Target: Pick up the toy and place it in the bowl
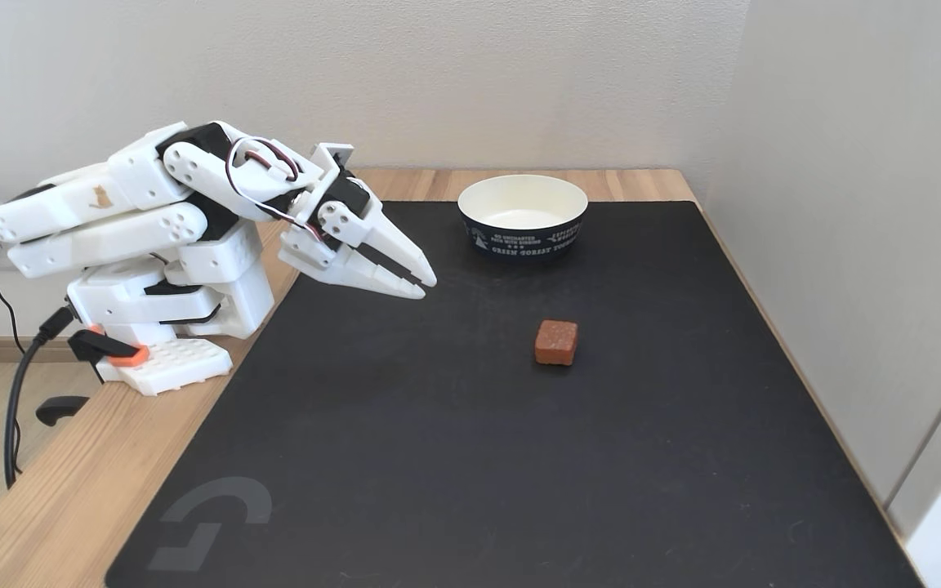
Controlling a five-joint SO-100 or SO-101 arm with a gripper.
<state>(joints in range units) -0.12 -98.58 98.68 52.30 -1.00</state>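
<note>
While the clenched white plastic hand (425, 287) hovers, the block-shaped speckled toy (556, 341) sits near the paper bowl (523, 238)

Bowl (522, 237) outside: white print, "GREEN FOREST" partly legible, rest too small. Mat (470, 425): grey logo.
</note>
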